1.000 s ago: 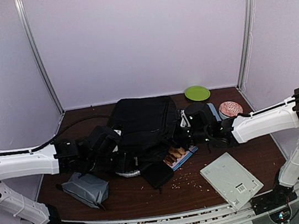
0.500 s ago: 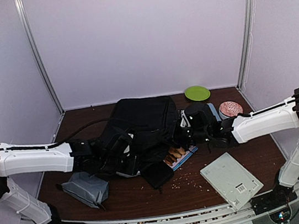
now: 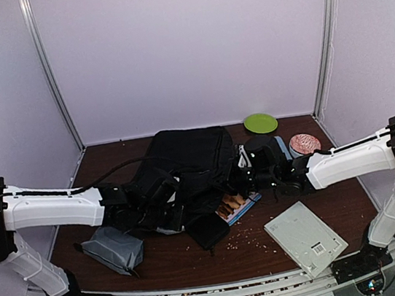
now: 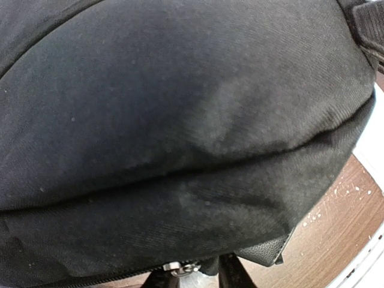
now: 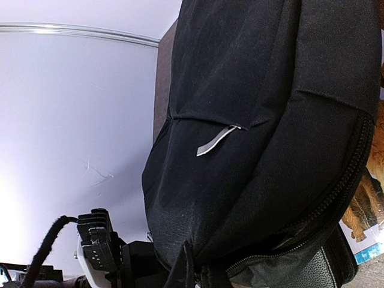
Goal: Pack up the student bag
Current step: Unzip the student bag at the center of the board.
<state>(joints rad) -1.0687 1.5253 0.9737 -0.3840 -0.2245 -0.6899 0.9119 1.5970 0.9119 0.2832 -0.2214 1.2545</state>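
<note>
The student bag (image 3: 188,162), big, black and soft, lies in the middle of the table. In the left wrist view the bag (image 4: 180,120) fills the frame. My left gripper (image 4: 193,273) is at the bag's near left edge (image 3: 171,212). Its two fingertips (image 4: 231,275) stand a little apart, with a metal zip pull (image 4: 180,267) between them; whether they press on it is hidden. My right gripper (image 5: 197,275) is shut, pinching a fold of the bag's fabric (image 5: 252,150) at its right side (image 3: 236,179).
A grey zip pouch (image 3: 113,249) lies front left and a flat black case (image 3: 207,229) just in front of the bag. A dog picture book (image 3: 239,205), a white booklet (image 3: 304,237) and scattered crumbs (image 3: 248,238) lie nearby. A green plate (image 3: 260,122) and a pink item (image 3: 304,143) sit at the back right.
My left arm has reached right, onto the bag's near edge, and its jaws have narrowed. The right arm and the bag have stayed put.
</note>
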